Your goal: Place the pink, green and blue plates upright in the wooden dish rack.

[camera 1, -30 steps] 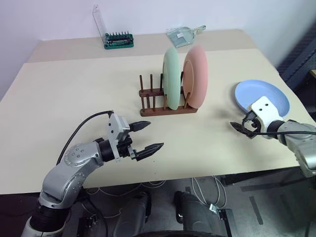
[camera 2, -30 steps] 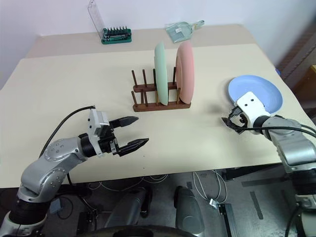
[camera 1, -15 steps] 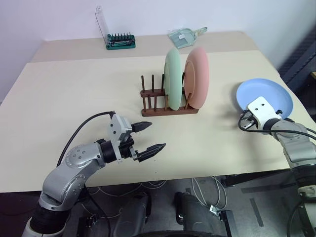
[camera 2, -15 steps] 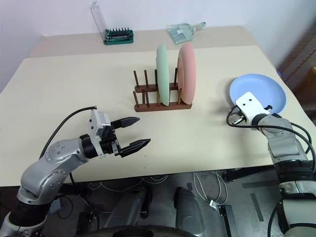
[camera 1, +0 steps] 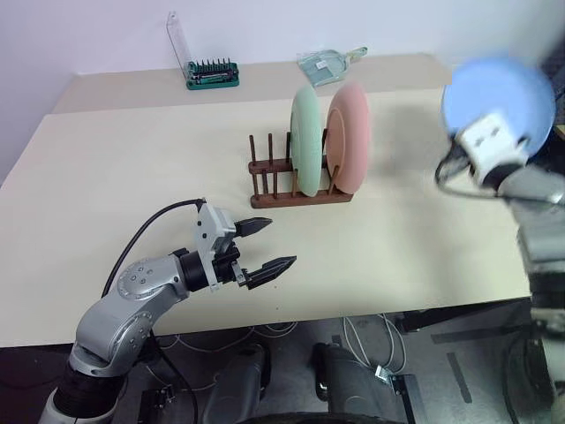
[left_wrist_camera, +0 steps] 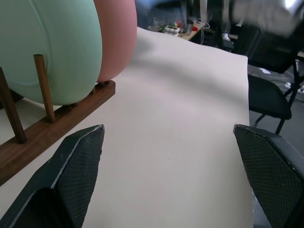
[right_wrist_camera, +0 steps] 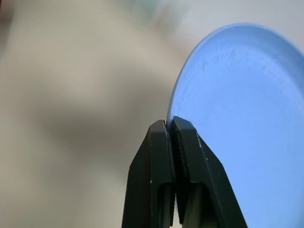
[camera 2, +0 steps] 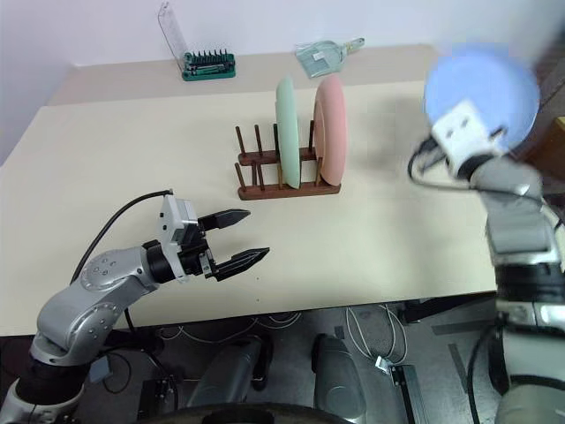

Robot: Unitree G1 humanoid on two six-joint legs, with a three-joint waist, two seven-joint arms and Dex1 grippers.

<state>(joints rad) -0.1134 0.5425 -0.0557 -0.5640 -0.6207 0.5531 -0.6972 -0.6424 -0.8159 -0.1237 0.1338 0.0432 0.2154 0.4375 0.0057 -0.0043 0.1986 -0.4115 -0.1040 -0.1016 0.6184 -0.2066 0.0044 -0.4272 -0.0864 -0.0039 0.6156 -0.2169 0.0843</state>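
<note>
The green plate (camera 1: 306, 140) and the pink plate (camera 1: 352, 138) stand upright side by side at the right end of the wooden dish rack (camera 1: 296, 196) in the middle of the table. High over the table's right side, my right gripper (right_wrist_camera: 172, 129) is shut on the rim of the blue plate (camera 1: 499, 95), which is lifted off the table and faces me. My left gripper (camera 1: 269, 245) hovers open over the near left part of the table, pointing toward the rack, with nothing between its fingers.
A green-based tool holder (camera 1: 212, 74) with a clear lid stands at the far edge of the table (camera 1: 132, 168). A clear plastic scoop (camera 1: 328, 62) lies to its right. The rack's left slots have bare pegs (camera 1: 270, 163).
My right gripper shut on the blue plate's rim and raised it from the table, tipping it up on edge. The left arm stayed still.
</note>
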